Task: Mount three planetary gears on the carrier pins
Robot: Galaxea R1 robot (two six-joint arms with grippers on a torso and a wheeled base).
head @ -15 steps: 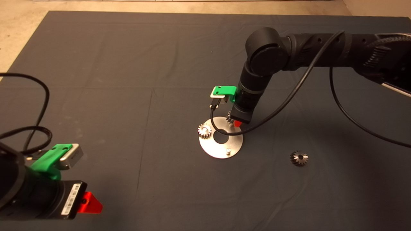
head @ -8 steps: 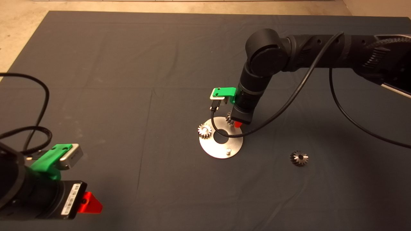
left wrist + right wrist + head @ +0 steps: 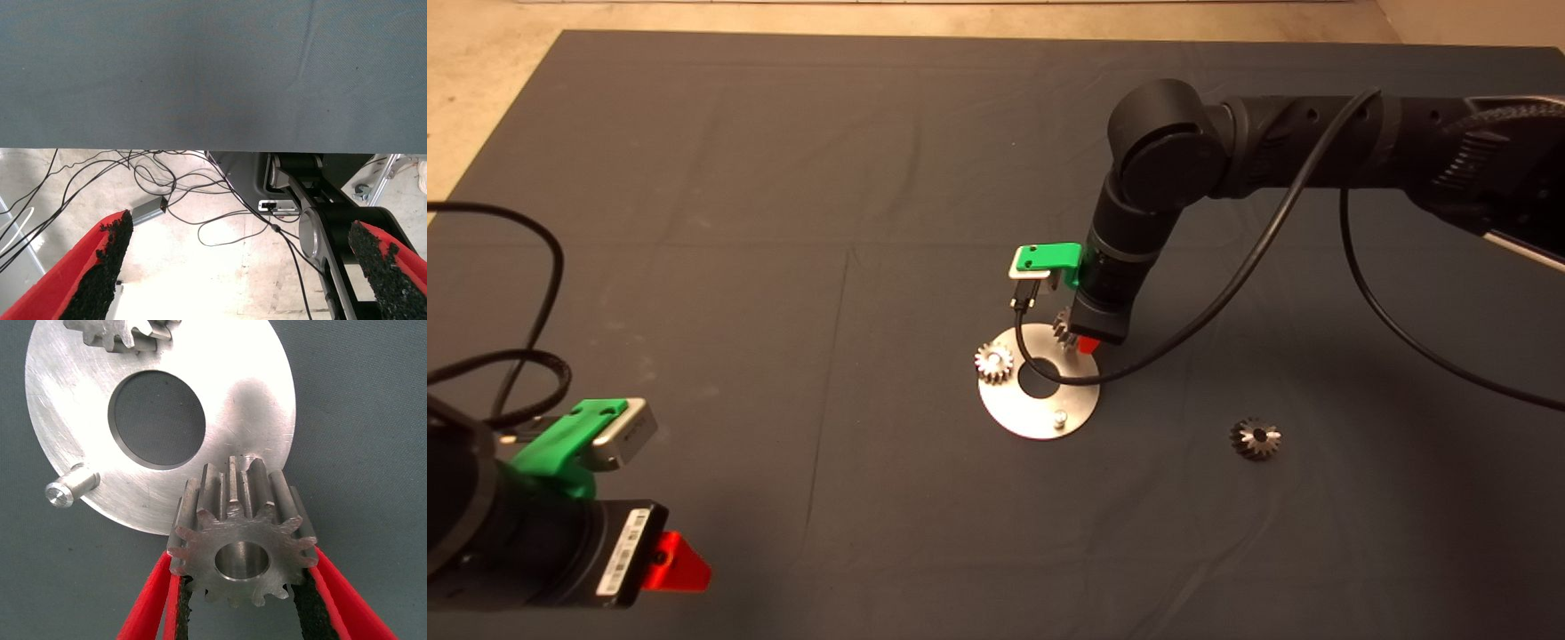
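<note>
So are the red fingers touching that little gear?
Touching. In the right wrist view, the right gripper's black pads press against both sides of the gear, with no gap.

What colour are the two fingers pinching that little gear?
Red, with black pads. The right gripper fingers clamp the gear; the right wrist view shows it best.

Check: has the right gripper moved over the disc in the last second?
No. In the head view the right gripper with its held gear has stayed near the disc's far rim, away from the bare pin. The disc is unmoved.
</note>
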